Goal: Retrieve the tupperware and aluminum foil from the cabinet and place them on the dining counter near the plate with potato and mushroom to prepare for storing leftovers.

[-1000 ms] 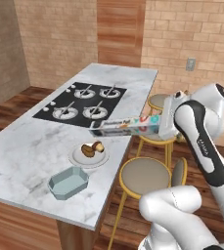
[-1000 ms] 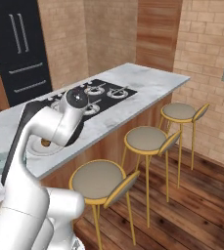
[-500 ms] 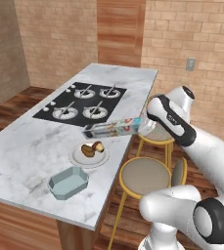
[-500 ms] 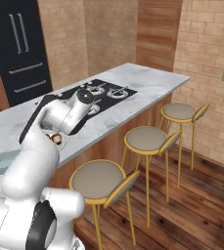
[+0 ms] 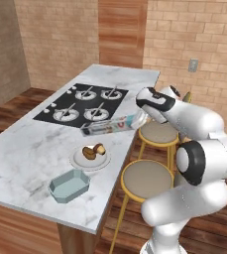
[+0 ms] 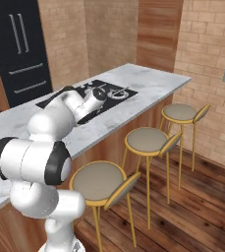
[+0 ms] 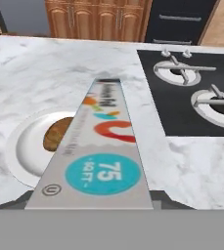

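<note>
My gripper [image 5: 138, 119] is shut on the aluminum foil [image 5: 110, 125], a long white-silver box held level just over the dining counter [image 5: 30, 149] between the cooktop and the plate. In the hand view the aluminum foil [image 7: 102, 156] runs away from the gripper [image 7: 92, 200], and its far end reaches over bare marble beyond the plate. The plate [image 5: 89, 158] carries the potato and mushroom [image 5: 94, 151]. The pale blue tupperware [image 5: 69, 185] rests on the counter just in front of the plate. The cabinet is out of view.
A black four-burner cooktop [image 5: 83, 104] lies beyond the box. Three yellow-legged stools [image 6: 148, 139] line the counter's near side. Bare marble [image 7: 40, 73] stretches past the plate. A dark fridge [image 6: 23, 49] and wooden base cabinets [image 7: 99, 19] stand behind.
The arm has folded in, carrying the foil box leftward from the counter's edge to over the marble beside the plate. The grip has not changed.
</note>
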